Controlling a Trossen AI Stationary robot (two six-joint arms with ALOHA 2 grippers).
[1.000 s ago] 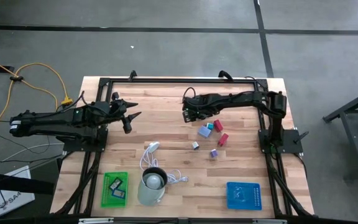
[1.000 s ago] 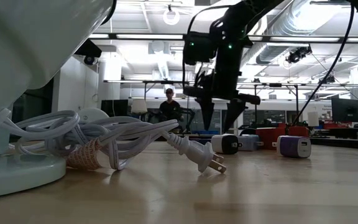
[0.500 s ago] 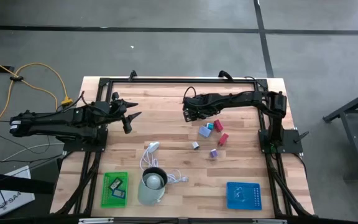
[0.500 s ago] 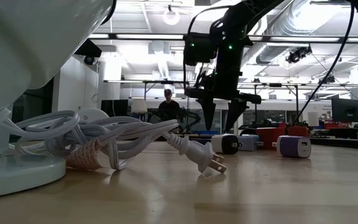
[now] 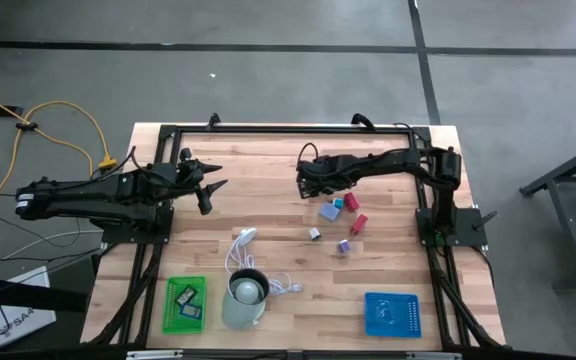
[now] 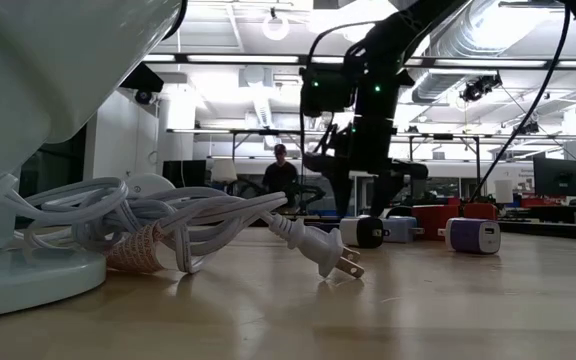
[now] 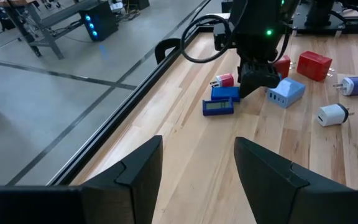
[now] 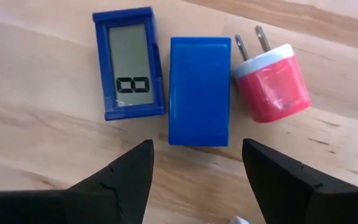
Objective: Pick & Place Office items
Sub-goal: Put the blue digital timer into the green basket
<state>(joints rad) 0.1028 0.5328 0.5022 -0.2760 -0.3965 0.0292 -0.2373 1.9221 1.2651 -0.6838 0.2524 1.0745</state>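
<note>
Right now the right gripper (image 8: 194,165) is hovering over a tight row of three office items near the table's far middle: a blue display piece (image 8: 128,62), a plain blue block (image 8: 199,90) touching it, and a pink plug adapter (image 8: 271,84) just beside. Its fingers are standing apart, holding nothing, straddling the blue block. That block is looking like light, rigid, smooth plastic, so I'd guess pinching across its narrow sides is safest, though neighbours are crowding both flanks. The left gripper (image 7: 194,171) is waiting, open and empty, well apart.
</note>
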